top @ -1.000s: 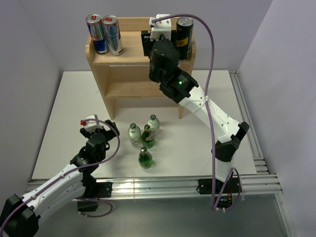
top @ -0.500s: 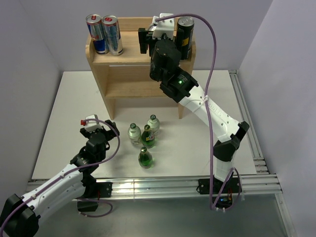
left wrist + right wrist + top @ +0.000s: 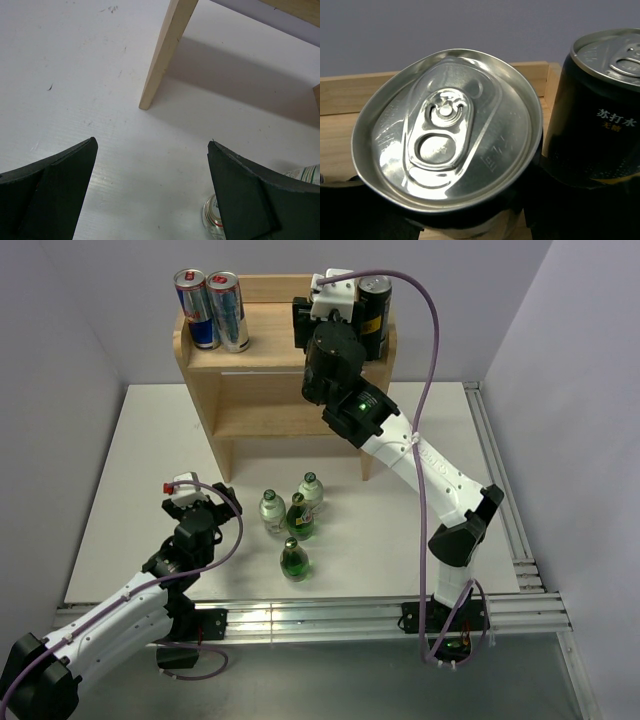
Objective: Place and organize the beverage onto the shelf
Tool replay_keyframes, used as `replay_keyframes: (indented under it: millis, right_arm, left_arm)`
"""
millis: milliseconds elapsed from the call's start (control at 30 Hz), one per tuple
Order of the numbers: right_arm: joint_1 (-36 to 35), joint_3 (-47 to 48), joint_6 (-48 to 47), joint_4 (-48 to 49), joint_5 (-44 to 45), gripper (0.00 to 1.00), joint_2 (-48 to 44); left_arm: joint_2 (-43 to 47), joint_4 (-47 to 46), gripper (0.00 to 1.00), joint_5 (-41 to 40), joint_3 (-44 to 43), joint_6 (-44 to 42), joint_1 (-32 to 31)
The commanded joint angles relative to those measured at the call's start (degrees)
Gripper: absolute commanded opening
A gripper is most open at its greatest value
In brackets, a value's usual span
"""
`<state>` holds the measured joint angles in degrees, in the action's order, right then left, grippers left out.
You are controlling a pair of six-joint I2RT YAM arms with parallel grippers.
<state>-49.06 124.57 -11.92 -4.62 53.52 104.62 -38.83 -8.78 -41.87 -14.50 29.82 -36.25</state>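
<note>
The light-wood shelf (image 3: 260, 355) stands at the back of the table. On its top tier my right gripper (image 3: 322, 322) is shut on a black can; the wrist hides that can from above. In the right wrist view its silver lid (image 3: 447, 130) fills the frame between my dark fingers (image 3: 365, 215), and a second black can (image 3: 600, 115) stands close on its right. Two blue-and-silver cans (image 3: 210, 310) stand at the top tier's left end. Several green bottles (image 3: 298, 517) stand upright on the table. My left gripper (image 3: 195, 502) hovers open beside them.
The left wrist view shows a shelf leg (image 3: 165, 55) ahead on the white table and a bottle cap (image 3: 212, 217) by my right finger. The shelf's lower tier (image 3: 265, 420) holds nothing that I can see. Grey walls close in the back and sides.
Half a second ago the right gripper's jaws stood spread on the top tier; now they have closed in around the black can. The left arm has not moved.
</note>
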Motion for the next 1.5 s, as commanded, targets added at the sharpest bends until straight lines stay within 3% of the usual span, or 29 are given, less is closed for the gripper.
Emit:
replay_keyframes:
  millis: [0,33,133,400,467,533,567,600,633,1467]
  right_arm:
    - [0.4,-0.2,-1.3,3.3,2.4,0.32,-0.2]
    - [0.4,-0.3,-1.3,3.4,2.4,0.21,-0.2]
    - [0.5,-0.3,-1.6,4.2,3.0,0.07,0.1]
    - [1.0,3.4,-0.7,3.3,3.4,0.06,3.0]
    - [1.0,3.2,-0.7,3.4,3.7,0.17,3.3]
    - [1.1,1.9,-0.7,3.9,3.6,0.6,2.9]
    - [1.1,1.5,-0.5,4.2,3.5,0.73,2.6]
    - [1.1,0.9,-0.4,4.2,3.5,0.93,2.6]
    - [1.1,0.8,-0.3,4.0,3.6,0.99,2.5]
    - [-0.9,-7.1,4.0,2.2,5.2,1.0,-2.4]
  left_arm:
    - [0.4,-1.6,0.99,-0.2,-1.5,0.9,0.0]
    - [0.4,-1.7,0.99,-0.3,-1.5,0.9,0.0]
    - [0.4,-1.6,0.99,-0.2,-1.5,0.9,0.0]
    - [0.4,-1.5,0.99,-0.2,-1.5,0.9,0.0]
    - [0.5,-1.5,0.99,-0.2,-1.5,0.9,0.0]
    - [0.6,-1.5,0.99,-0.2,-1.5,0.9,0.0]
    - [0.7,-1.5,0.99,-0.2,-1.4,0.9,0.0]
    - [0.6,-1.5,0.99,-0.2,-1.4,0.9,0.0]
    - [0.6,-1.5,0.99,-0.2,-1.5,0.9,0.0]
    - [-0.1,-1.6,0.99,-0.2,-1.8,0.9,-0.1]
